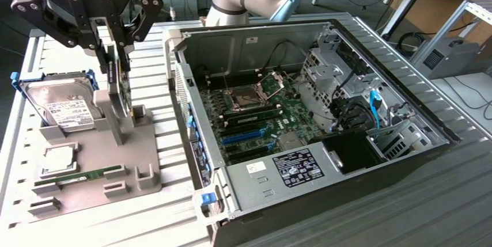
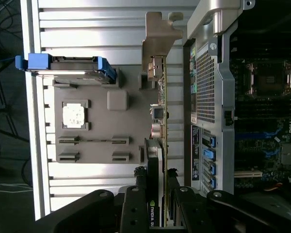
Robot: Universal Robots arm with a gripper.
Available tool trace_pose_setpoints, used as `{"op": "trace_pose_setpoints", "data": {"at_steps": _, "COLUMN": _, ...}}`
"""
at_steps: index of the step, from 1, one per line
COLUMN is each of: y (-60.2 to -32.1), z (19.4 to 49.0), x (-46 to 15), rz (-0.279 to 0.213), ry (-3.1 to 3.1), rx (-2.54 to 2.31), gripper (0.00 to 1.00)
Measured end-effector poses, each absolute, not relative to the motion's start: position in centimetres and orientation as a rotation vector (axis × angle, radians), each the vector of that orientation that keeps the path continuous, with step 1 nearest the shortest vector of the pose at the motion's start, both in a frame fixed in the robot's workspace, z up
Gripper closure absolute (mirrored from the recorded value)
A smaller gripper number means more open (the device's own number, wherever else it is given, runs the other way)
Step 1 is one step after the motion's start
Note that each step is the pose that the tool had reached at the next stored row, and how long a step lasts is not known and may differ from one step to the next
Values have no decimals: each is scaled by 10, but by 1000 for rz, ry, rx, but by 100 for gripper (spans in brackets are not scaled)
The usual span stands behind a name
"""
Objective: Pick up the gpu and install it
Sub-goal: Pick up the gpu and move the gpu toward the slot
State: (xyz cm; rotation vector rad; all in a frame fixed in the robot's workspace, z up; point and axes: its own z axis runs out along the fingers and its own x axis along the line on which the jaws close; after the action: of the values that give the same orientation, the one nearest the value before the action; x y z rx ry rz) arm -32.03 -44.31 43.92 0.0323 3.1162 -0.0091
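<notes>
I see the ribbed metal table [image 1: 430, 201] carrying everything. On it the open computer case [image 1: 230, 42] lies on its side, motherboard facing up, toward the exterior view's right. Just beside the case, on the exterior view's left, sits the grey holder tray [image 1: 100, 160].

My gripper [image 1: 114, 45] hangs over the tray's case-side edge. From the wrist camera the gripper [image 2: 156, 174] has its fingers drawn in narrow, clamped on the top edge of the gpu [image 2: 160, 121]. The gpu [image 1: 119, 86] stands upright on its long edge above the tray, beside the case's outer wall and outside the case. Its silvery bracket [image 2: 157, 39] is at the end away from the fingers. I cannot tell whether its lower edge is clear of the tray's slot.

The hard drive [image 1: 65, 106] leans in its cradle at the tray's far end. The square processor chip [image 1: 60, 158] lies flat in its pocket, and the slim memory stick [image 1: 80, 176] lies just in front of it.
</notes>
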Motion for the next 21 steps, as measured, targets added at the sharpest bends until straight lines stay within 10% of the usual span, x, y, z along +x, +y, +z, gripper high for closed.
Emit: {"op": "trace_pose_setpoints", "data": {"at_steps": 21, "y": -443, "z": 444, "x": -316, "rz": -9, "ry": 3116, "rx": 32, "gripper": 73}}
